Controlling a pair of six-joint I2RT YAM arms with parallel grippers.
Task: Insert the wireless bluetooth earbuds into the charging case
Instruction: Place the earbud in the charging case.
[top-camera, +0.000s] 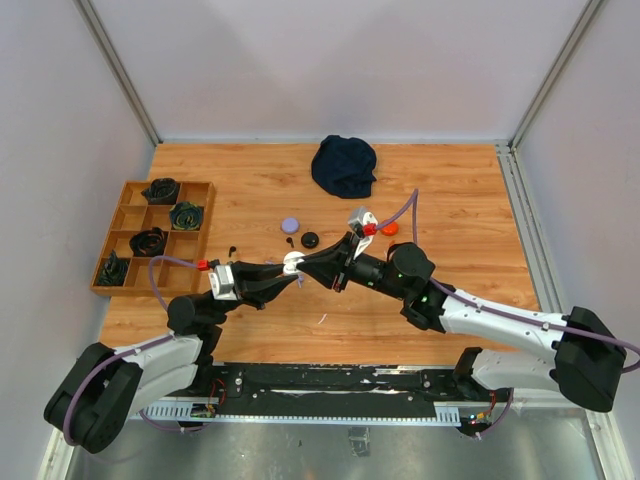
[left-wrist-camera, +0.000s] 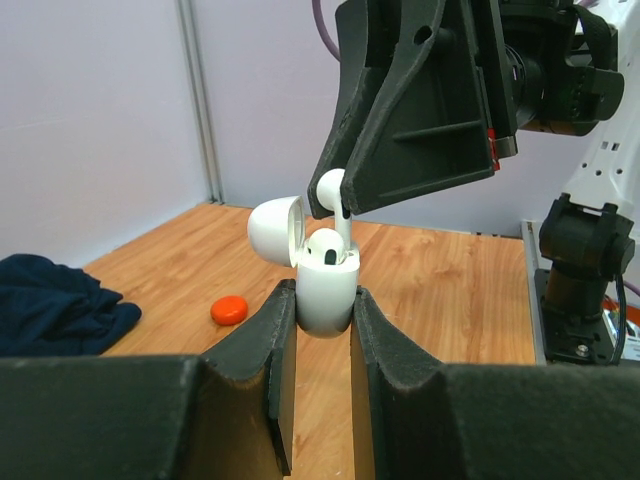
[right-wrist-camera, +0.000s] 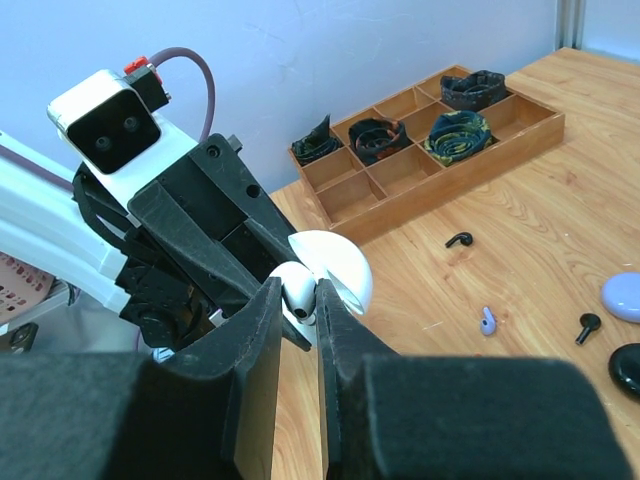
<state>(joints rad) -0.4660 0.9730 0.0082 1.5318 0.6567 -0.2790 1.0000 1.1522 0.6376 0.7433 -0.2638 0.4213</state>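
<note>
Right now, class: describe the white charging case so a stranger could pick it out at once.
On the wooden table, look to the middle, where the two arms meet. The white charging case sits clamped in the left end effector, lid open. Unlike the purple case and black case lying nearby, it is white and held.

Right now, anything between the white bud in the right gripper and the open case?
Nothing visible. The lid is flipped back, and the held earbud hangs at the charging case opening, beside the seated earbud.
</note>
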